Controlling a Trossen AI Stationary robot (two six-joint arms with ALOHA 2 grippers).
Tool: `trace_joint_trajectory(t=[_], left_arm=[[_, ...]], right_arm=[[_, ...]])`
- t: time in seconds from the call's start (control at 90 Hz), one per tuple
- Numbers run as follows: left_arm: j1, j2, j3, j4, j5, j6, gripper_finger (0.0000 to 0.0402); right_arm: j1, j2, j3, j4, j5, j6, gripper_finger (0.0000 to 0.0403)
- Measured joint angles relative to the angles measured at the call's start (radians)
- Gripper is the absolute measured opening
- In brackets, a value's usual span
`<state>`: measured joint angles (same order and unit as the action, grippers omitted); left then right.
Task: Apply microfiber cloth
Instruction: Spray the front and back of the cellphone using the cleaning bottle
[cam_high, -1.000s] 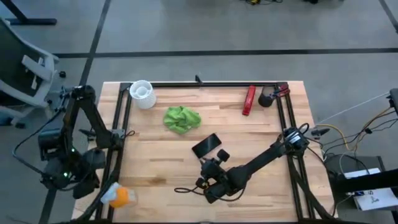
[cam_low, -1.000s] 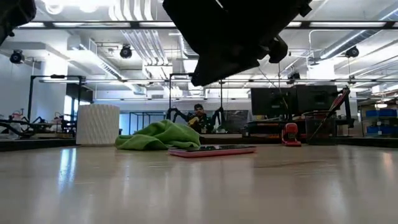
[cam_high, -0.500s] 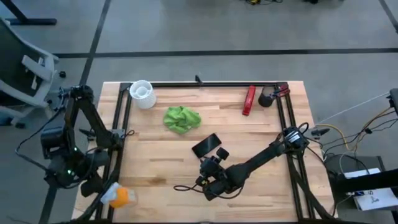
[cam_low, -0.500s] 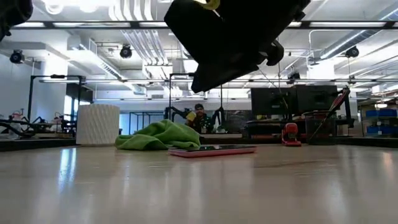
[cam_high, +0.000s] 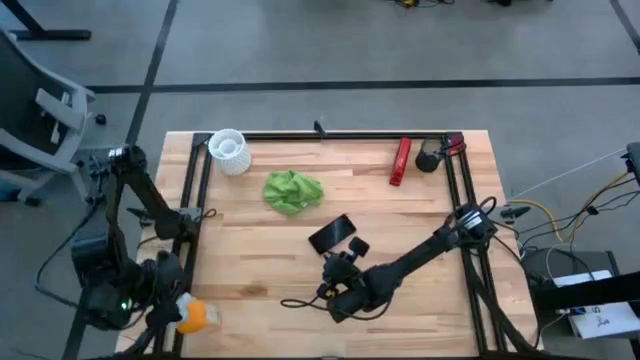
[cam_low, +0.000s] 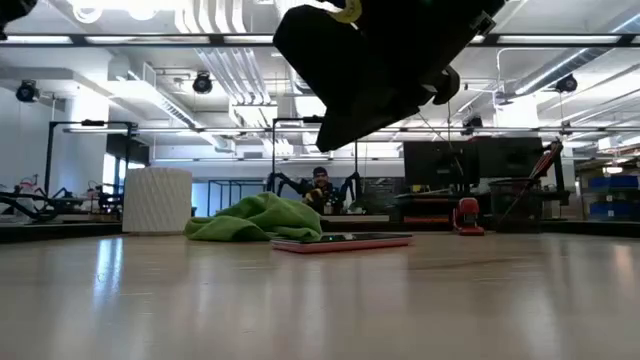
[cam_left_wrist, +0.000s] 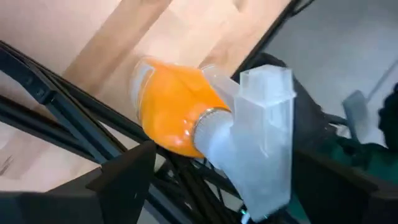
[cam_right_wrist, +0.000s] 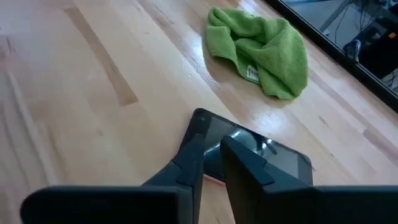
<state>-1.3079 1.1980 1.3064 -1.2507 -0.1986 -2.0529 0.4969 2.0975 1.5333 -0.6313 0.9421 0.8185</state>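
hovering above the table (cam_high: 250, 270), the right gripper (cam_right_wrist: 211, 163) has its jaws nearly pressed together, empty, the black phone (cam_right_wrist: 255, 149) just beyond their tips and the microfiber cloth (cam_high: 292, 190) further ahead, untouched. since a second ago the left gripper (cam_left_wrist: 205, 180) (jaws spread around the orange spray bottle (cam_left_wrist: 174, 112)) has moved in to the table's near-left corner, so the cloth step looks about to start.

microfiber cloth (cam_high: 292, 190) | lime-green, crumpled heap | on table, untouched, beyond the phone
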Motion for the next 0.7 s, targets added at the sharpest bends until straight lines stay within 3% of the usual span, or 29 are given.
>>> trace_joint_trajectory(t=[0.256,0.444,0.556,0.622,0.7], left_arm=[[0.02,0.06,0.0,-0.032,0.051,-0.004,0.0288],[0.058,0.065,0.0,-0.033,0.046,0.103,0.0173],[0.071,0.06,0.003,-0.068,-0.007,0.18,0.0095],[0.085,0.053,0.002,-0.079,-0.04,0.221,0.0067],[0.106,0.049,0.002,-0.068,-0.076,0.266,0.0063]], right_arm=[[0.001,-0.001,0.0,-0.027,-0.001,-0.025,0.005],[0.011,-0.013,0.0,-0.026,-0.064,-0.071,0.0036],[0.015,-0.023,0.0,-0.049,-0.112,-0.072,0.0023],[0.021,-0.035,0.0,-0.065,-0.131,-0.071,0.0014],[0.032,-0.061,0.0,-0.086,-0.131,-0.07,0.0005]])
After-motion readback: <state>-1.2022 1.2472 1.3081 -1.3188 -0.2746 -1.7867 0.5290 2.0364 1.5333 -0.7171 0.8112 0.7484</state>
